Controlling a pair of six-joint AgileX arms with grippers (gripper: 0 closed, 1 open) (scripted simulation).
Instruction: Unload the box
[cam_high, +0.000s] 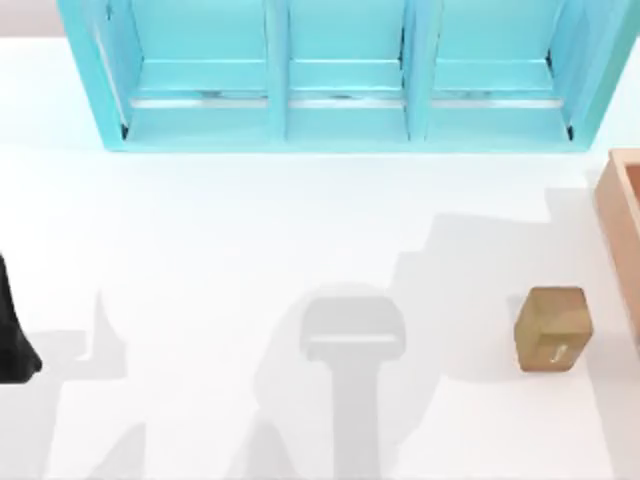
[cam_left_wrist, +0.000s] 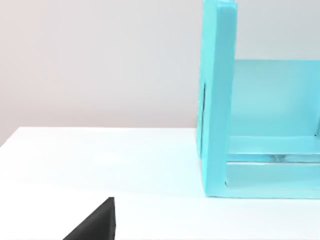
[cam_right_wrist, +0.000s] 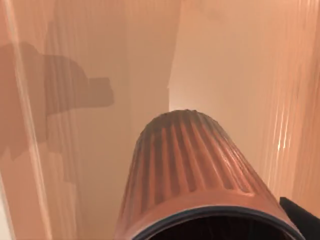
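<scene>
The box walls surround my right pincer, a ribbed cup just beneath; its grip I cannot tell.

My left arm: matte black, smooth, tapering shape at table's left edge. Left wrist view: black angular wedge of gripper housing. Right wrist view: small black corner of right gripper. No markings readable.
</scene>
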